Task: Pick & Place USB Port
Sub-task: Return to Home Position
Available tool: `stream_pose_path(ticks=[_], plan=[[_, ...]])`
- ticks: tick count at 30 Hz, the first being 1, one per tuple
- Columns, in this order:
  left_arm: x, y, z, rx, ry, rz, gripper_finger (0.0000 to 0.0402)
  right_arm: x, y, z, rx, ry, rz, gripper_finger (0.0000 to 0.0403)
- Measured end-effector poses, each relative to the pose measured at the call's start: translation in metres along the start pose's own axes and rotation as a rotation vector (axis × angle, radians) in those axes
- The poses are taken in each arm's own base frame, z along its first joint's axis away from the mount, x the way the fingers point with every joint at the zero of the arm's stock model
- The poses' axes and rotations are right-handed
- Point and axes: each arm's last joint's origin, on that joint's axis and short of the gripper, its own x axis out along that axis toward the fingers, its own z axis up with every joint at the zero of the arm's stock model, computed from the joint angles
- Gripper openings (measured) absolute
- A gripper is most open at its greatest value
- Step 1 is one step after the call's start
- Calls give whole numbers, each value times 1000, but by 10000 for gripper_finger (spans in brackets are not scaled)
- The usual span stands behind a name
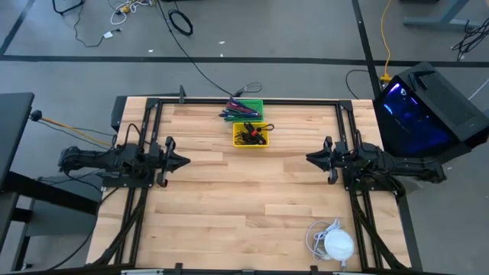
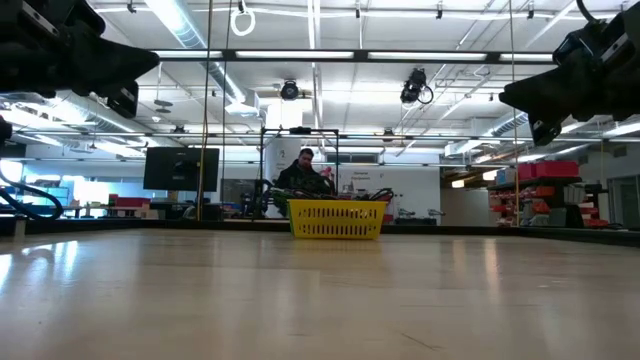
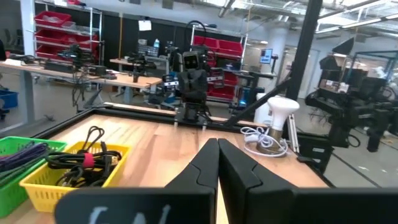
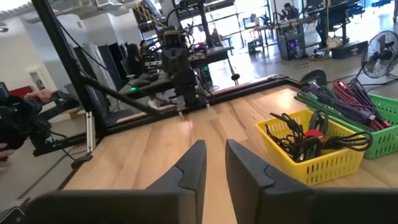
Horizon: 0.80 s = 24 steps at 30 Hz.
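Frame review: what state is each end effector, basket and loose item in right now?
Left end effector: shut, empty, raised over the table's left side.
Right end effector: fingers slightly apart, empty, raised over the right side.
Yellow basket: upright, holding black cables.
Green basket: upright, next to the yellow one, holding purple and other coloured cables.
White lamp: upright near a table corner, cord loosely coiled beside it.
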Motion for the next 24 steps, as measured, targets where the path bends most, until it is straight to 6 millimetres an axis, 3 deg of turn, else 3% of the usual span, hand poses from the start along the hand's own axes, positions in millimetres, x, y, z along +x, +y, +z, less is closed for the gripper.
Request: stream_pose_path(ticks=[7,17,24], plan=[[0,2,-5,84,49,11,12,0,0,0,0,0,0,63],[-1,-2,-10,225,110,-135,12,0,0,0,0,0,0,63],[0,-1,-9,217,94,-96,12,0,0,0,0,0,0,63]])
